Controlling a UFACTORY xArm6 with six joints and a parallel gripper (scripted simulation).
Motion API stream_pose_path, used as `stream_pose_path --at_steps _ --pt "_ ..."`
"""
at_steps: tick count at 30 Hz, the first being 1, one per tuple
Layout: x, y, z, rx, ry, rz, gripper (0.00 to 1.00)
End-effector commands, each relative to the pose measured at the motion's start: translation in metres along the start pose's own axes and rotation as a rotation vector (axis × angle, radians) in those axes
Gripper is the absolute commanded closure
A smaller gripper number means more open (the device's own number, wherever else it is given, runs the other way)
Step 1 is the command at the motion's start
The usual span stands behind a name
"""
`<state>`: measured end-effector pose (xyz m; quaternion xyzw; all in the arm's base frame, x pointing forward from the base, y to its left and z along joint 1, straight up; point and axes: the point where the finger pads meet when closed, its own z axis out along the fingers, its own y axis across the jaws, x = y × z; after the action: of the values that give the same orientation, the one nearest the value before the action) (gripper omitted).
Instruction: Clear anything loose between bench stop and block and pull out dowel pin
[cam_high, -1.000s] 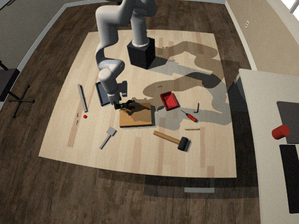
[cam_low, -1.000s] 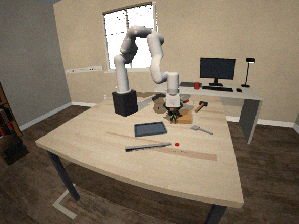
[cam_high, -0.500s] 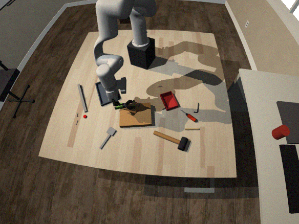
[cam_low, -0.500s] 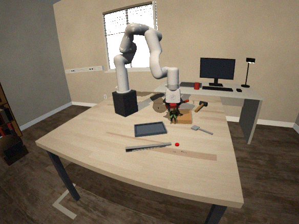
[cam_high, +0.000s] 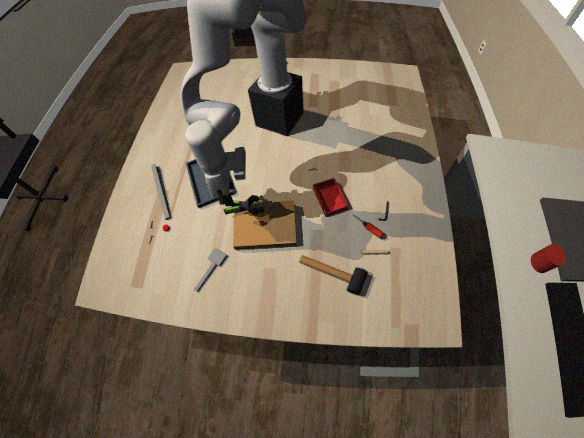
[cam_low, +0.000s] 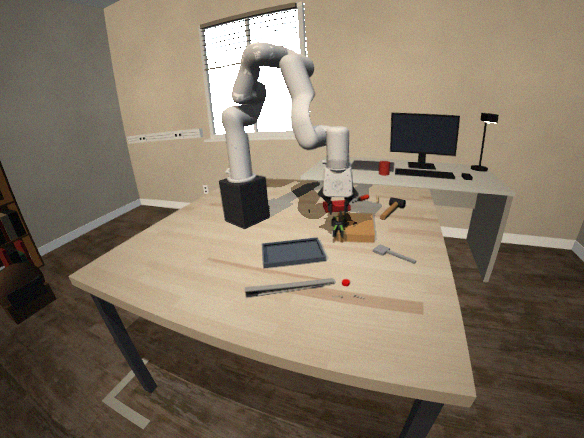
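Note:
The tan bench board (cam_high: 265,225) lies mid-table and also shows in the exterior view (cam_low: 361,229). A black spring clamp with green handles (cam_high: 244,205) sits at the board's back left corner, its handles sticking out past the edge (cam_low: 339,228). My gripper (cam_high: 225,198) hangs just above the clamp's handles (cam_low: 340,212), pointing down. Its fingers are half open with nothing visibly between them. The small block, its pin and the stop lie in dark shadow by the clamp, and I cannot make them out.
A grey tray (cam_high: 205,183) lies right behind the gripper. A red tray (cam_high: 330,196), screwdriver (cam_high: 369,226), hex key (cam_high: 385,211), thin wooden stick (cam_high: 375,252) and mallet (cam_high: 337,274) lie to the right. A scraper (cam_high: 211,267), steel ruler (cam_high: 161,191) and red ball (cam_high: 166,227) lie to the left.

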<state>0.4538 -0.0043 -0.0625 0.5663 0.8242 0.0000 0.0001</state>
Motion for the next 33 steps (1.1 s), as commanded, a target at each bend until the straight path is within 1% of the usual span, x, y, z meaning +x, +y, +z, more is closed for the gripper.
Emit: stream_pose_path --at_steps 1,25,33 --pt "-0.001 0.002 -0.003 -0.004 -0.001 0.000 0.50" --pt "0.001 0.002 -0.003 -0.004 -0.001 -0.022 0.50" --pt "0.011 0.004 -0.004 -0.004 -0.002 -0.168 0.50"
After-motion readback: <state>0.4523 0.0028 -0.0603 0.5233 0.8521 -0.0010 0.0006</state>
